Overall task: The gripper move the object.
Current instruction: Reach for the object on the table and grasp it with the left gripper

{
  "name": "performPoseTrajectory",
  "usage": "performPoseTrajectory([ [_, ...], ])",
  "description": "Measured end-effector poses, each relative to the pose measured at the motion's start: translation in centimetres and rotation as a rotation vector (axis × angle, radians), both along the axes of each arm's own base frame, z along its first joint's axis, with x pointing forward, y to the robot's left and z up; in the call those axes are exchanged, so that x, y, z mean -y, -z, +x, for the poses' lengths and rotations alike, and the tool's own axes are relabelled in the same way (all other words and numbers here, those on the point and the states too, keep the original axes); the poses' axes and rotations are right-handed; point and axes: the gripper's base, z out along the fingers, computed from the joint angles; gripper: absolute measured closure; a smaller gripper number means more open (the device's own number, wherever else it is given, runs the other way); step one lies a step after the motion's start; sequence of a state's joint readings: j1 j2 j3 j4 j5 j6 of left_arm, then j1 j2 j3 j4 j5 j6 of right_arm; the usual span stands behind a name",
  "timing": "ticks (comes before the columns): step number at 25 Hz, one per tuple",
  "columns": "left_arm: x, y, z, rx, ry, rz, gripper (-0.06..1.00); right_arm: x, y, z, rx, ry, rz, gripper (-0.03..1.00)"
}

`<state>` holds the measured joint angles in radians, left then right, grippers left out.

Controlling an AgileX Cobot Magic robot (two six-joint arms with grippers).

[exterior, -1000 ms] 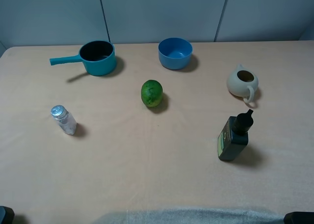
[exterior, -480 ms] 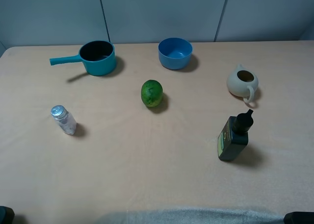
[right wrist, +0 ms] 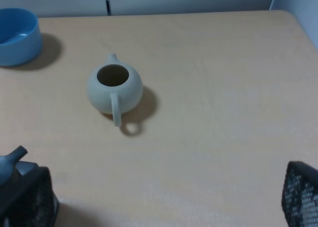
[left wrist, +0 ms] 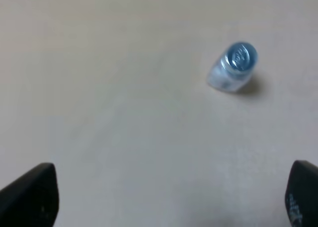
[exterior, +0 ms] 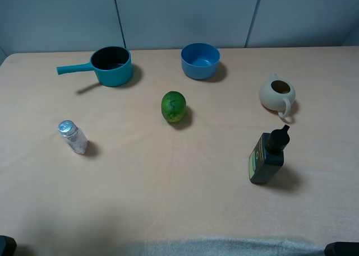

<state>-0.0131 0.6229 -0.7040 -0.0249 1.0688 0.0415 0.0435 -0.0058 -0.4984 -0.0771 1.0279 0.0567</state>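
Observation:
The small clear glass shaker (exterior: 72, 136) with a silver cap and whitish contents stands on the left of the beige table (exterior: 168, 200). In the left wrist view the shaker (left wrist: 232, 68) lies ahead of my left gripper (left wrist: 166, 197), well apart from it. The black jaws stand wide apart and hold nothing. My right gripper (right wrist: 164, 197) is also open and empty, above the table's right side. In the exterior high view only dark bits of the arms show at the bottom corners.
A teal saucepan (exterior: 112, 65) and a blue bowl (exterior: 200, 60) stand at the back. A green fruit (exterior: 173, 106) lies mid-table. A beige teapot (exterior: 277, 94) and a dark green bottle with a black spout (exterior: 267, 157) stand on the right. The teapot (right wrist: 114, 88) also shows in the right wrist view.
No object on the table has moved. Only the grey shade along the front edge has shifted a little.

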Motion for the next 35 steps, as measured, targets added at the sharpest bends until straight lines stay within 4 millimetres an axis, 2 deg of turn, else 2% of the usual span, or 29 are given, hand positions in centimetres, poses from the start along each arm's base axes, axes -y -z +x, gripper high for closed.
performPoseTrajectory([
  [8,0.2,-0.8,2.5,-0.057,0.020,-0.004,0.05,0.0,0.0,0.0,0.000,0.000,0.000,0.28],
  [12,0.3,-0.3,3.3,-0.133,0.023,-0.021,0.05,0.0,0.0,0.0,0.000,0.000,0.000,0.28],
  [24,0.5,2.4,6.4,-0.343,0.029,-0.025,0.05,0.0,0.0,0.0,0.000,0.000,0.000,0.28],
  [35,2.8,5.7,9.8,-0.454,0.145,0.029,0.05,0.0,0.0,0.0,0.000,0.000,0.000,0.28],
])
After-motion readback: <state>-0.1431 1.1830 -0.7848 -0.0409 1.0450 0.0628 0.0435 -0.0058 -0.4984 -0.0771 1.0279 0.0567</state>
